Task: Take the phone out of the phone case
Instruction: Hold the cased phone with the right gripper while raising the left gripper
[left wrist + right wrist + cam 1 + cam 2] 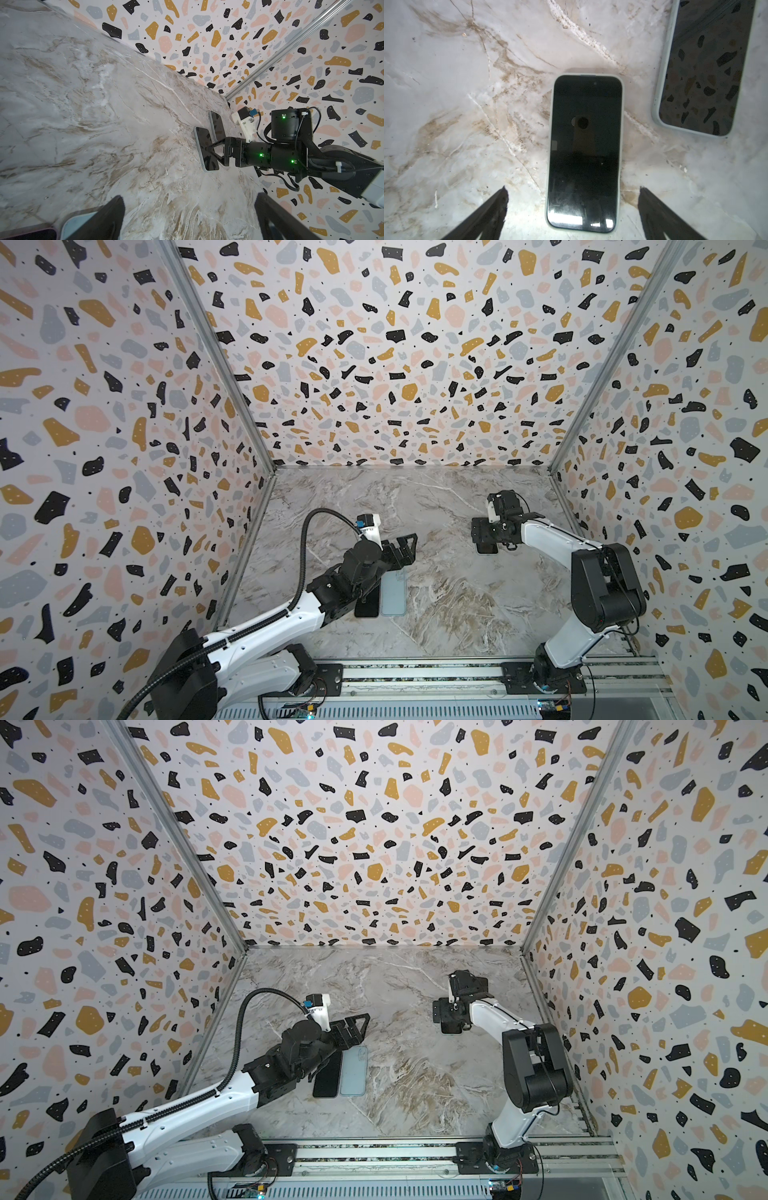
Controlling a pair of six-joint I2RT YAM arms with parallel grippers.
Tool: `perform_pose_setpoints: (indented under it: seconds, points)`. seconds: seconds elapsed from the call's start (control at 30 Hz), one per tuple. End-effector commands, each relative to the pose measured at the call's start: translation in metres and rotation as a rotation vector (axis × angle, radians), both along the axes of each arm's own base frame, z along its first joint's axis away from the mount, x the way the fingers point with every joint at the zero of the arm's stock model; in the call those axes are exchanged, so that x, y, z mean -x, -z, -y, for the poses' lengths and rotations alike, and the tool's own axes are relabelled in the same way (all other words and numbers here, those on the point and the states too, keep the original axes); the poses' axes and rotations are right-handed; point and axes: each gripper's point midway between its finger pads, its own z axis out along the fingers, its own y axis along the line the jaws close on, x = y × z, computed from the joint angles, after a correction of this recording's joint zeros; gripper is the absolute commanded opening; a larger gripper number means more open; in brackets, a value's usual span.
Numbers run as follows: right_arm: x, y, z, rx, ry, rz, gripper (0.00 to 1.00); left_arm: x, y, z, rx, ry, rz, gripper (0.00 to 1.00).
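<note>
The right gripper (573, 192) stands with its jaws spread wide and empty over a black-screened phone in a pale grey-green case (584, 153), which lies flat and screen-up on the marbled grey-and-tan tabletop (446, 104). In the right wrist view the near end of the cased phone sits between the two black fingers (488, 216), each clear of the case's sides. A second dark-screened phone in a pale case (704, 68) lies just beside it, slightly askew, its glass mirroring the speckled wall. In both top views the right gripper (482, 531) covers most of the cased phone (487, 548) on the right of the table, and the left wrist view shows its fingers over that phone (206, 149) with the second one (217, 126) behind. Well apart, toward the left, the left gripper (401, 549) hangs equally wide open, holding nothing, above the far ends of a bare black phone (368, 601) and an empty pale blue case (394, 593), which lie side by side, just beside each other, on the tabletop.
</note>
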Motion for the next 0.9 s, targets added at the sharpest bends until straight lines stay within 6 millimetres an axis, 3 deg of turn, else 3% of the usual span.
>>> perform_pose_setpoints:
  seconds: [0.0,0.5,0.87]
  points:
    - [-0.001,0.0,-0.003,0.011,-0.012,-0.017,0.99,-0.003,-0.019,-0.003,0.004,-0.013,0.049,1.0]
    - [-0.004,0.027,-0.001,0.037,-0.009,-0.064,0.99,0.0,-0.02,-0.011,-0.004,-0.025,0.06,1.0]
    - [-0.015,0.038,0.002,0.069,0.001,-0.091,0.9,0.0,-0.019,-0.013,-0.009,-0.033,0.062,1.0]
